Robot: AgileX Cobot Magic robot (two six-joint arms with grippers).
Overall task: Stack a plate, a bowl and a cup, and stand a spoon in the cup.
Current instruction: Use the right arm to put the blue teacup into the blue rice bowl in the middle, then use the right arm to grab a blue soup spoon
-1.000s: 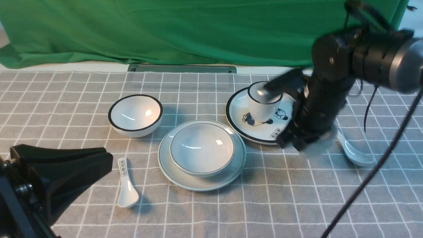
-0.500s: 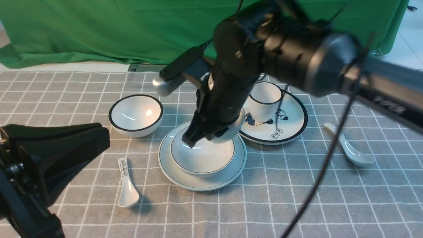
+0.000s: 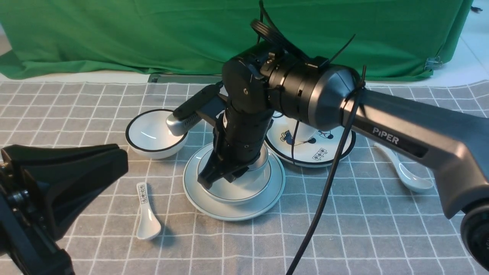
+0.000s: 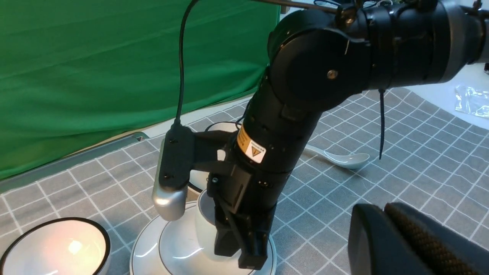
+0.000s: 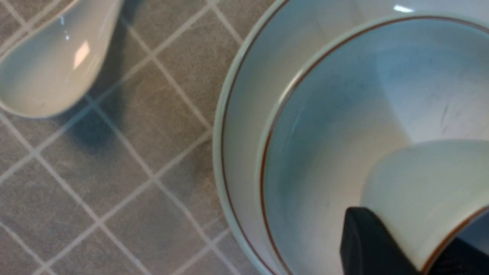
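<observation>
The right gripper (image 3: pixel 218 178) pinches the wall of the small handleless pale white cup (image 5: pixel 420 191), inside the shallow white bowl (image 3: pixel 244 188) toward 2 o'clock. The bowl sits on the plain pale round plate (image 3: pixel 237 212). The all-white ceramic spoon (image 3: pixel 410 179) lies at 3 o'clock.

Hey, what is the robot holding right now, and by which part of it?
The right hand holds the cup, pinched at its rim, low over the inside of the bowl. The left hand holds nothing.
</observation>
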